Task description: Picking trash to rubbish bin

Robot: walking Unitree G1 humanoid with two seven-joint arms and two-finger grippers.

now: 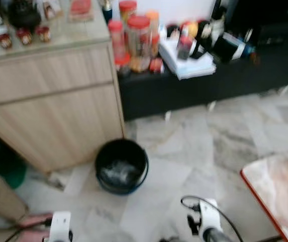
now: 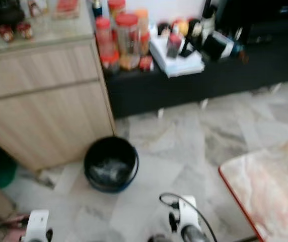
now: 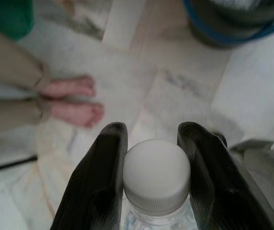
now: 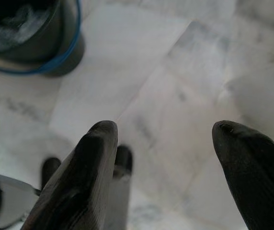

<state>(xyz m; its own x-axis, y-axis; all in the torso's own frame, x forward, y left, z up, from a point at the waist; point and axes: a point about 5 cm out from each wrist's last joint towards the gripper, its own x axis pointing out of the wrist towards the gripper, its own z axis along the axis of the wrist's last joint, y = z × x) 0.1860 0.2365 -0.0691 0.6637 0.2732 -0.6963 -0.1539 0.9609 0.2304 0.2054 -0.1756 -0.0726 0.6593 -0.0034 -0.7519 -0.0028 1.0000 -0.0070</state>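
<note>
A plastic bottle (image 3: pixel 156 179) is being gripped at its cap by the left gripper (image 3: pixel 154 187), short of the rubbish bin (image 1: pixel 122 166). The right gripper (image 4: pixel 168 158) is being held open, empty. Carrying over the bin is being called for next.

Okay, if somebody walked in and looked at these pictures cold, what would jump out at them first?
Probably the black bin standing on the pale marble floor right beside the wooden cabinet. Next, the left gripper, clamped on a clear bottle with a white cap, with a person's bare feet on the floor beyond it. The right gripper hangs open over bare tile, and red-lidded jars crowd the low dark shelf behind.
</note>
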